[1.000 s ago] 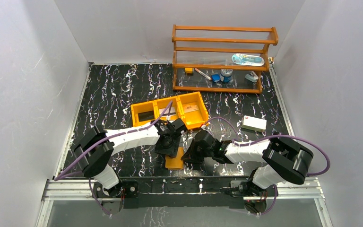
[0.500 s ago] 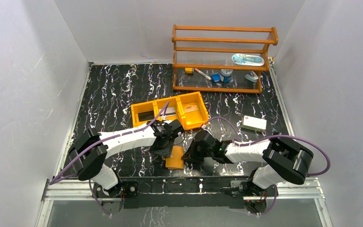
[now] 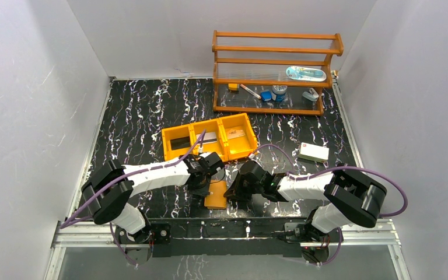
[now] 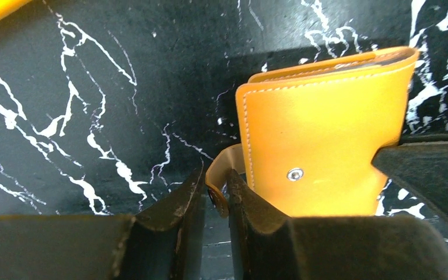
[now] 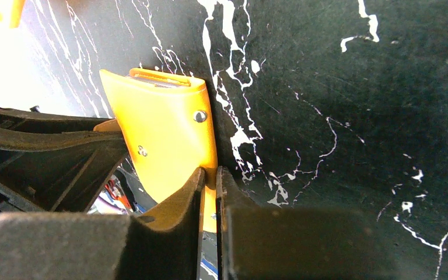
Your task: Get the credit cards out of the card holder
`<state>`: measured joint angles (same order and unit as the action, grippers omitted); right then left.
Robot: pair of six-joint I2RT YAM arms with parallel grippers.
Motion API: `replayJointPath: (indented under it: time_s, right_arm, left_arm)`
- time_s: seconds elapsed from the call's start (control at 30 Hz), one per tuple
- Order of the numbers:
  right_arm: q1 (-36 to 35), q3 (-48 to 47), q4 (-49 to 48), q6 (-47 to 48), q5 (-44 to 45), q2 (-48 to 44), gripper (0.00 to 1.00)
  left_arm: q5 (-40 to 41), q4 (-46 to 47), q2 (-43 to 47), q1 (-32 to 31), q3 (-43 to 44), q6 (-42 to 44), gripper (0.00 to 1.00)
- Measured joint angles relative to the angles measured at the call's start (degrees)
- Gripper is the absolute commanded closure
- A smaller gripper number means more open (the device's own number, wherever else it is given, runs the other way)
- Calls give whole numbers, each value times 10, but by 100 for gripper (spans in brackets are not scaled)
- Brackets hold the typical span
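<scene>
Two end effectors meet on the small orange-tan leather-like folding card holder (image 3: 216, 198). You will find it lying folded on the black, white-veined bench (image 3: 140, 111), in the lower middle of the top view, near the orange plastic three-compartment tray (image 3: 165, 144) above it.

Your left end effector (image 4: 214, 185) is closing around the holder's snap tab (image 4: 221, 169). The strap curls up off the face between the two dark fingers, and the metal snap stud (image 4: 294, 174) on the face is bare. In the top view this end effector sits at the holder's upper left corner.

Your right end effector (image 5: 209, 175) pinches the holder's right edge, with orange leather showing in the narrow slit between its fingers.

In the tray, you can see a thin dark card (image 3: 179, 143) in the left compartment, a grey card (image 3: 209, 137) in the middle one and a pale tan card (image 3: 236, 134) in the right one. Whether cards remain inside the holder, you cannot tell.

A white box with a red mark (image 3: 314, 153) lies well to the right, and a wooden rack (image 3: 274, 70) stands at the upper right.
</scene>
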<state>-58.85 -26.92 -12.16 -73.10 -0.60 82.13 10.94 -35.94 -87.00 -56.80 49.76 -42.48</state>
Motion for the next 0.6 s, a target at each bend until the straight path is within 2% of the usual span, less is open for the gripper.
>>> replayJointPath:
  time_s: [0.2, 0.3, 0.4, 0.5, 0.6]
  right_arm:
    - [0, 0, 0, 0, 0, 0, 82]
    - [0, 0, 0, 0, 0, 0, 81]
    - [0, 0, 0, 2, -1, 0, 77]
    - [1, -1, 0, 7, -3, -1, 69]
    - [5, -10, 16, 21, -4, -7, 51]
  left_arm:
    - [3, 27, 9, 0, -5, -6, 92]
    - [6, 34, 17, 0, -9, -9, 99]
    - [9, 39, 28, 0, -15, -13, 100]
    - [13, 44, 38, 0, -23, -15, 100]
    - [13, 45, 51, 0, -27, -15, 100]
